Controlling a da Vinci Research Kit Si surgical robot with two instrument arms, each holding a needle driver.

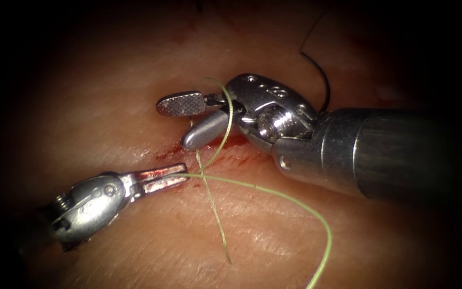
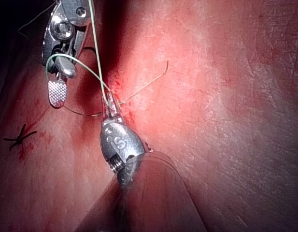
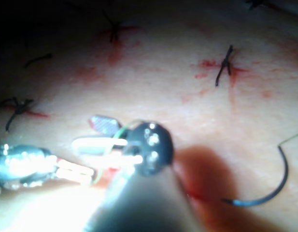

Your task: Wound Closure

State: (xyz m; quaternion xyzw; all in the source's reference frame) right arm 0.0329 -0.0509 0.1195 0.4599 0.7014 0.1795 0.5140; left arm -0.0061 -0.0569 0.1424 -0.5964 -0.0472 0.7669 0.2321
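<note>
Endoscope view, left to right. Left tool (image 1: 161,178) enters from the near left; its jaws are closed on the green thread (image 1: 252,186) just left of the crossing of two strands, with red fluid (image 1: 169,155) smeared on the jaw faces. No legible writing on either tool; only small holes and a screw head show on the metal.

The cut (image 1: 209,152) runs across the tissue (image 1: 108,123) between the two tools, wet with red fluid. One strand of thread rises from the cut and loops around the right tool's jaws; another runs right and curves to the near edge; a short free end lies toward the near side.

Right tool (image 1: 196,119) comes from the right, jaws spread wide, holding nothing; the thread loops around them near the hinge.

Needle (image 1: 319,75): dark curve lying on the tissue far right, behind the right tool's wrist, held by neither tool. Cannot tell whether its tip is in the tissue.

Right wrist view: dark knotted stitches (image 3: 225,65) on the tissue.
</note>
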